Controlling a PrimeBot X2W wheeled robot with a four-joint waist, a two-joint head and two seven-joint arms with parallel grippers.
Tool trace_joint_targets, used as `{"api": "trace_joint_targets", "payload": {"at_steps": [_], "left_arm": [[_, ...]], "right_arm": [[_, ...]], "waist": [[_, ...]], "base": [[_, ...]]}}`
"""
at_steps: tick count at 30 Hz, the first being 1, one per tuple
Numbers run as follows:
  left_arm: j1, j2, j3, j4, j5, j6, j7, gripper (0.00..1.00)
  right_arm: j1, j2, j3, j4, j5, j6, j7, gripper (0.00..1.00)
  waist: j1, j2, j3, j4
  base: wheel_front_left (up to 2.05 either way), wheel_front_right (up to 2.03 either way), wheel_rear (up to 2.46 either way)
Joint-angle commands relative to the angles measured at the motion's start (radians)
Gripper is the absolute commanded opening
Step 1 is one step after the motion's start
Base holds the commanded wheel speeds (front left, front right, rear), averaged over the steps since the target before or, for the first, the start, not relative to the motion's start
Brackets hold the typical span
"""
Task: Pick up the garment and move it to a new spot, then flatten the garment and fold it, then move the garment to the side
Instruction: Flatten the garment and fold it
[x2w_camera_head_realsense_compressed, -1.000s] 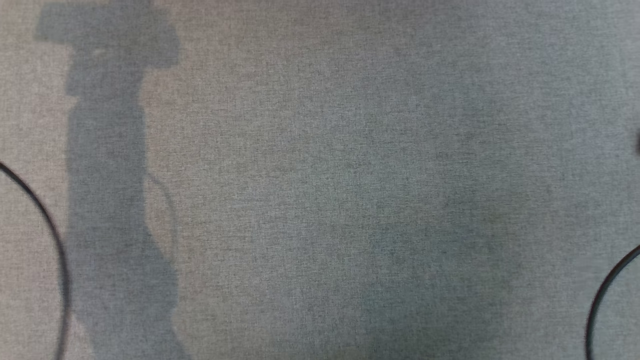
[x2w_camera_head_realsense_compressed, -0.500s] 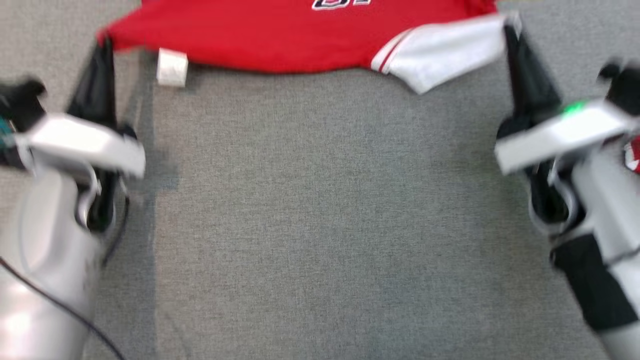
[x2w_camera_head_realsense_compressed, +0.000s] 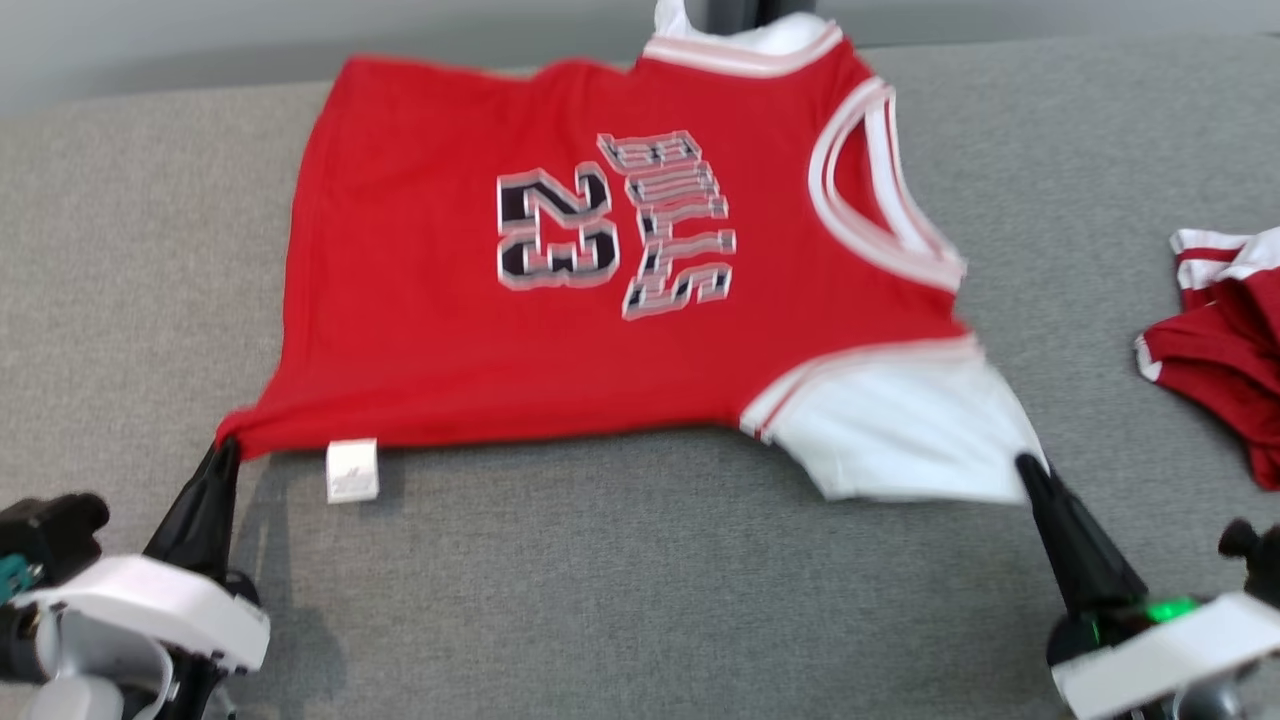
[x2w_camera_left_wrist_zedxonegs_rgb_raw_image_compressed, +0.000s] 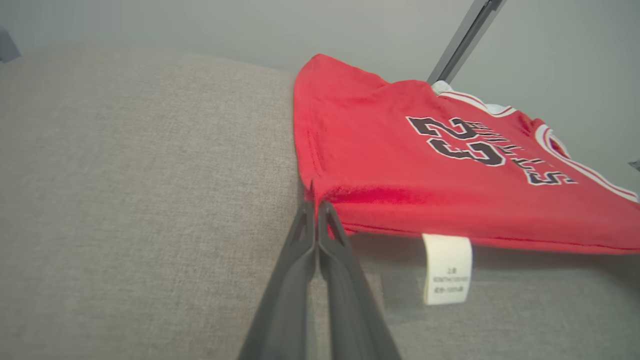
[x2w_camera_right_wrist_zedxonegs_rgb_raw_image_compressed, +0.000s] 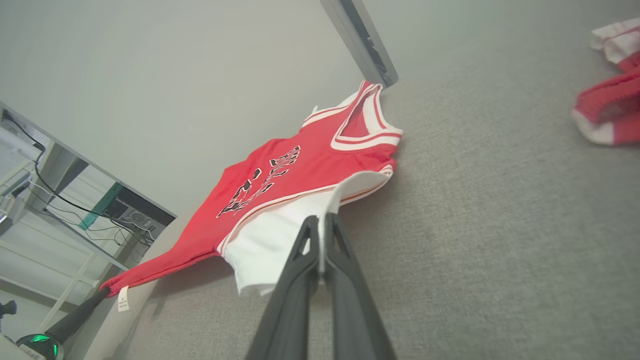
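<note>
I hold the red jersey (x2w_camera_head_realsense_compressed: 430, 330) by its two near corners.

My left gripper (x2w_camera_head_realsense_compressed: 227, 447) is clamped on the red hem corner and my right gripper (x2w_camera_head_realsense_compressed: 1024, 464) on the white corner. The jersey spreads from my fingertips away over the grey cloth surface (x2w_camera_head_realsense_compressed: 620, 590). Its white label (x2w_camera_head_realsense_compressed: 352, 470) hangs just beside my left tips, and another red garment (x2w_camera_head_realsense_compressed: 1222, 350) lies outward of my right gripper.
</note>
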Motion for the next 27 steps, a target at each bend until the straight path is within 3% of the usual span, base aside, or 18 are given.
{"api": "trace_joint_targets", "payload": {"at_steps": [1, 8, 14, 21, 27], "left_arm": [[0.053, 0.024, 0.019, -0.08, -0.007, 0.035, 0.028, 0.0], [0.278, 0.081, 0.043, -0.361, -0.024, 0.143, 0.154, 0.0], [0.403, 0.112, 0.059, -0.504, -0.017, 0.216, 0.219, 0.0], [0.433, 0.126, 0.068, -0.553, -0.031, 0.235, 0.249, 0.0], [0.373, 0.143, 0.063, -0.541, -0.031, 0.218, 0.264, 0.0]], "right_arm": [[0.068, -0.006, -0.036, -0.058, -0.025, 0.0, 0.055, 0.0], [0.271, 0.069, -0.159, -0.286, -0.123, 0.0, 0.253, 0.0], [0.369, 0.16, -0.226, -0.4, -0.188, 0.0, 0.393, 0.0], [0.377, 0.206, -0.265, -0.443, -0.214, 0.0, 0.478, 0.0], [0.278, 0.215, -0.29, -0.424, -0.206, 0.0, 0.472, 0.0]], "waist": [[0.0, 0.0, -0.044, -0.024], [0.0, 0.0, -0.091, -0.052], [0.0, 0.0, -0.106, -0.051], [0.0, 0.0, -0.103, -0.046], [0.0, 0.0, -0.08, -0.048]], "base": [[0.0, 0.0, 0.0], [0.0, 0.0, 0.0], [0.0, 0.0, 0.0], [0.0, 0.0, 0.0], [0.0, 0.0, 0.0]]}}
